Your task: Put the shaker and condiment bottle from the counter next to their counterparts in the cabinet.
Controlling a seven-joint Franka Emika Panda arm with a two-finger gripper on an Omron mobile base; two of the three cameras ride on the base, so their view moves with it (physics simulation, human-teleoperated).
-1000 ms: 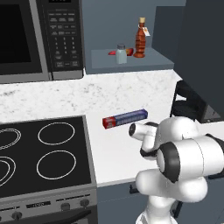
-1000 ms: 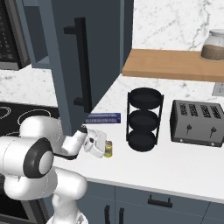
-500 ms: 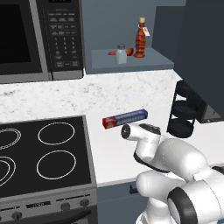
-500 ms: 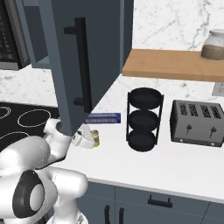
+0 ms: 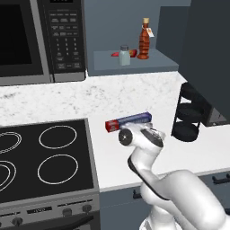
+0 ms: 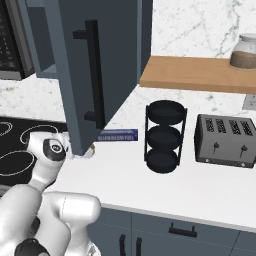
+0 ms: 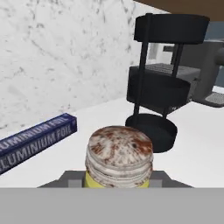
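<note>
We have the shaker (image 7: 119, 159) pinched upright in the pincer (image 7: 117, 180), low over the counter (image 5: 134, 90) beside the foil box (image 7: 35, 141). The cabinet shelf (image 5: 134, 65), with the bottle (image 5: 143, 39) and pale shaker (image 5: 124, 55), lies up and away. Our shaker is yellow, with a mottled brown top.

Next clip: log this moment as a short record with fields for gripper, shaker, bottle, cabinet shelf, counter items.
gripper: closed on the shaker, low over the counter
shaker: yellow body, mottled pinkish-brown top, upright between the finger tips
condiment bottle: already standing upright on the cabinet shelf
shelf counterparts: pale shaker with grey cap, small red-orange item beside it, left of the bottle
counter items: foil box, black three-tier rack, toaster
cabinet door: open
task status: bottle placed; shaker not yet on the shelf
</note>
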